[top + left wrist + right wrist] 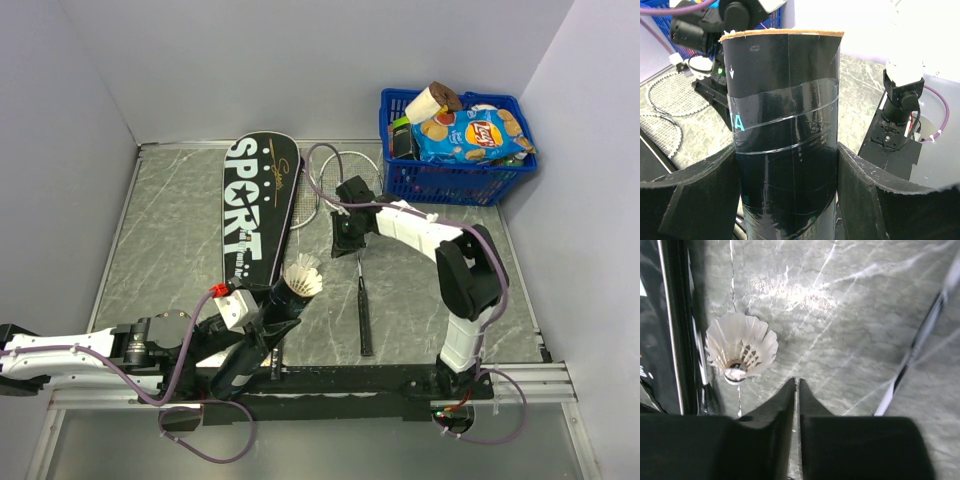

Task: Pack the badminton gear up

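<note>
My left gripper (262,330) (787,165) is shut on the long black tube (785,110) with teal print; it holds the tube tilted, open end toward the table's middle. A white shuttlecock (303,277) (742,351) sits just past the tube's mouth, beside the edge of the black SPORT cover (255,215). I cannot tell if it touches the tube. My right gripper (347,237) (797,385) hovers over bare table to the shuttlecock's right, jaws nearly together with only a thin slit and nothing between them. Two rackets (335,185) lie with their heads by the cover, and one black handle (364,320) points to the near edge.
A blue plastic basket (455,182) full of snack packets stands in the back right corner. Grey walls close in the table on three sides. A racket shaft (920,340) crosses the right wrist view. The right arm's base (897,125) stands well to the right of the tube.
</note>
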